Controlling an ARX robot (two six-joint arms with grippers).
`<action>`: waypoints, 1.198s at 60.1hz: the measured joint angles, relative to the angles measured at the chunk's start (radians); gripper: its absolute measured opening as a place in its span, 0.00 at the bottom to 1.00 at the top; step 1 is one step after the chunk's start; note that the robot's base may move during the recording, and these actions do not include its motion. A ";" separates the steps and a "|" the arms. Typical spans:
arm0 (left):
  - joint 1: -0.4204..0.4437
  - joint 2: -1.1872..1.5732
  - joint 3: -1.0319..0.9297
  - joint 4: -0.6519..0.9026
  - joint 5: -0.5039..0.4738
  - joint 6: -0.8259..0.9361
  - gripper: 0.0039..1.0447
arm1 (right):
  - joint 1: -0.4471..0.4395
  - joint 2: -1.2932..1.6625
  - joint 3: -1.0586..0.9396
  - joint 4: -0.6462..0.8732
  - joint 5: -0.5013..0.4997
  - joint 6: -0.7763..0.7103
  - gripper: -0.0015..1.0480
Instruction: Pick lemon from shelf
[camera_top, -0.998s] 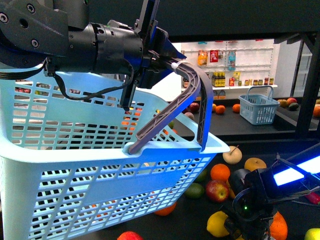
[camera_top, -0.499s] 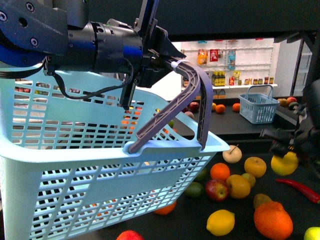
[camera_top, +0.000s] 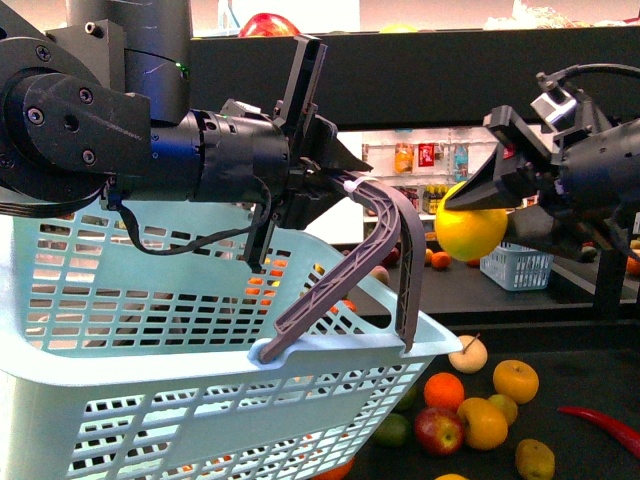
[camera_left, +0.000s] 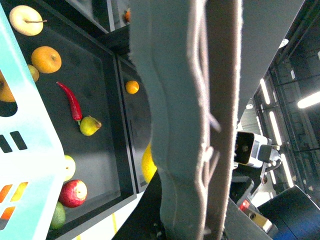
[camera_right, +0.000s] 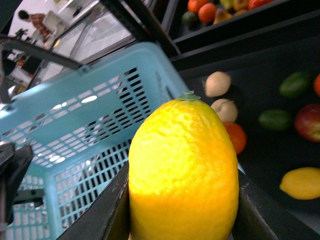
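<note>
Right claw (camera_top: 478, 218) is clamped on the lemon (camera_top: 466, 240), which is held aloft above the shelf (camera_top: 590, 365) tier, just right of the blue basket (camera_top: 150, 400). Left claw (camera_top: 345, 185) is closed on the basket's grey handle (camera_top: 402, 235).

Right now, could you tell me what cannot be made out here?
Basket contents: front view, its slatted wall mostly hides them.
Right tool: right wrist view, the lemon covers most of its fingers.
Left tool: left wrist view, the handle covers the middle of the frame.
Lowest fruit on the shelf: front view, cut off by the bottom edge.
</note>
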 joint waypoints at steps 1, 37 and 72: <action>0.000 0.000 0.000 0.000 0.000 0.000 0.09 | 0.009 0.002 0.000 0.000 -0.001 0.004 0.42; 0.000 0.000 0.000 0.000 0.000 0.000 0.09 | 0.103 0.151 -0.001 0.068 0.040 0.088 0.42; 0.000 0.000 0.000 0.000 0.000 0.000 0.09 | 0.148 0.219 0.061 0.075 0.063 0.125 0.42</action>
